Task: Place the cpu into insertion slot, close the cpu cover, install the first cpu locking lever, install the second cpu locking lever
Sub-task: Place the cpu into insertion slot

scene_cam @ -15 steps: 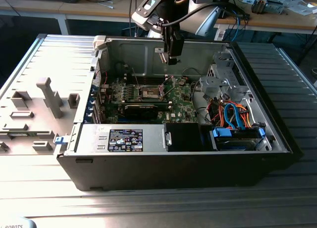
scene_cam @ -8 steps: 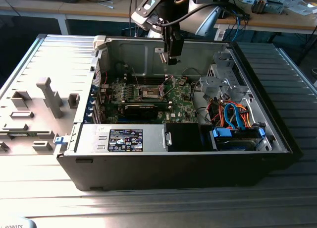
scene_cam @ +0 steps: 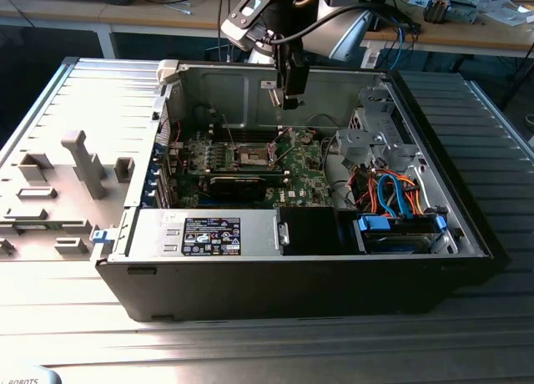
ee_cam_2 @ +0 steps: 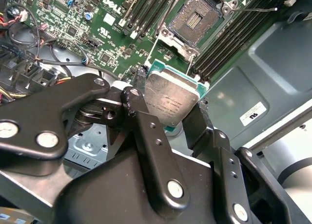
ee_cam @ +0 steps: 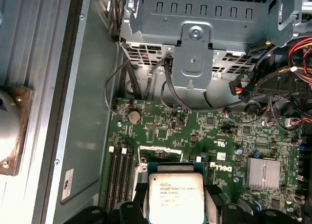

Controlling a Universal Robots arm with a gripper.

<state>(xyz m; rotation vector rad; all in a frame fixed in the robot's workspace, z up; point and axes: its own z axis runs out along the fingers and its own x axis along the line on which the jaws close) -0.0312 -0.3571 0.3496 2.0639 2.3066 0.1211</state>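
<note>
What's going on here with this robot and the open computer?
The robot arm's gripper has its fingers shut on the small square chip with a silver-grey metal top, the cpu. It holds it in the air above the green motherboard inside the open black computer case. The square insertion slot with its pin field is uncovered and empty.

We see here a robotics laboratory or an electronics workshop. An open computer case (scene_cam: 292, 292) lies on a ribbed metal counter (scene_cam: 250, 351), with its green motherboard (scene_cam: 310, 182) and the insertion slot (scene_cam: 254, 156) uncovered. Inside the case we also find bundles of coloured wires (scene_cam: 392, 188). A robot arm (scene_cam: 338, 29) hangs over the case. At the exterior view's left, grey shaped blocks (scene_cam: 83, 163) stand on the counter. Behind, wooden counters (scene_cam: 125, 17) carry cables (scene_cam: 402, 32) and small devices (scene_cam: 450, 8).
</note>
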